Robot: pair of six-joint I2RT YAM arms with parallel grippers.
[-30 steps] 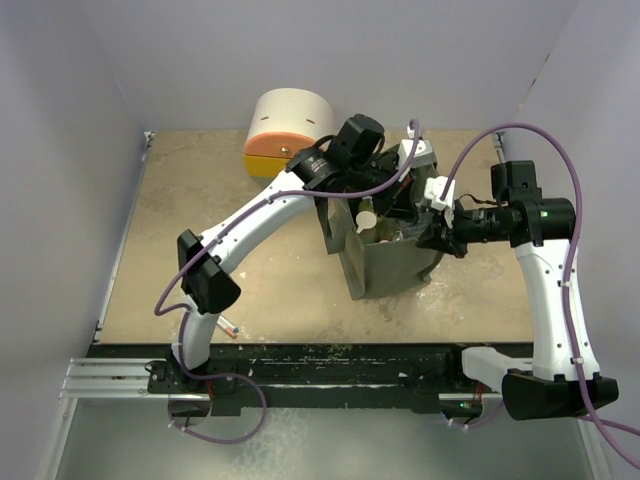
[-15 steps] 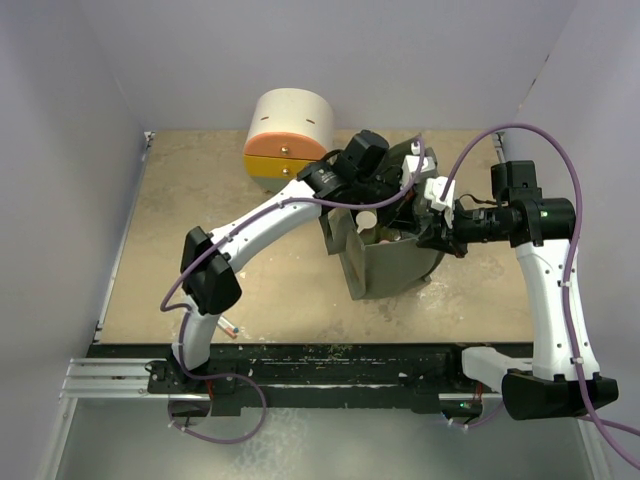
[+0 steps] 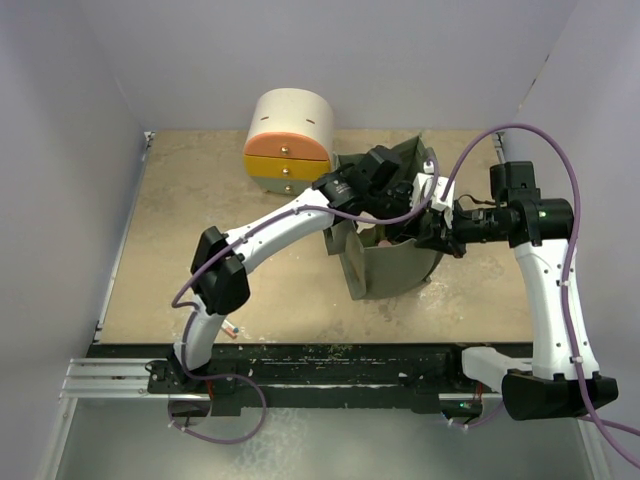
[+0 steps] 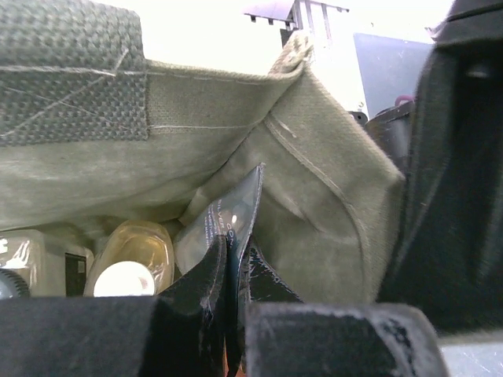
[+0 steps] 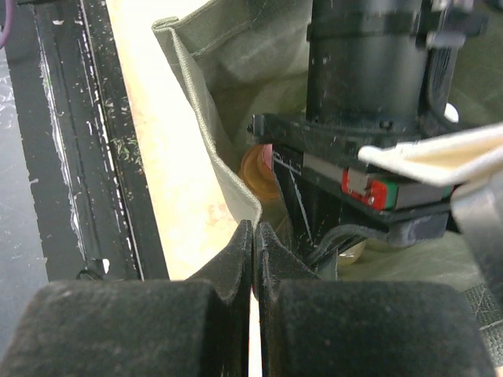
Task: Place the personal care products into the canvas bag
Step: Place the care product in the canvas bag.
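Inside bag [image 3: 385,275]: left fingers [image 4: 214,271] clamped on tube [image 4: 232,210], for release.
Rim [image 5: 206,145], 3 o'clock: right fingers [image 5: 240,261] pinch cloth so mouth gapes.

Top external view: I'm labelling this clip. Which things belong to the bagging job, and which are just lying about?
Job: canvas bag; slim grey product in the left tool; orange pink-capped bottle inside the bag; right tool pinching the bag's rim.
Lying about: round drawer unit.
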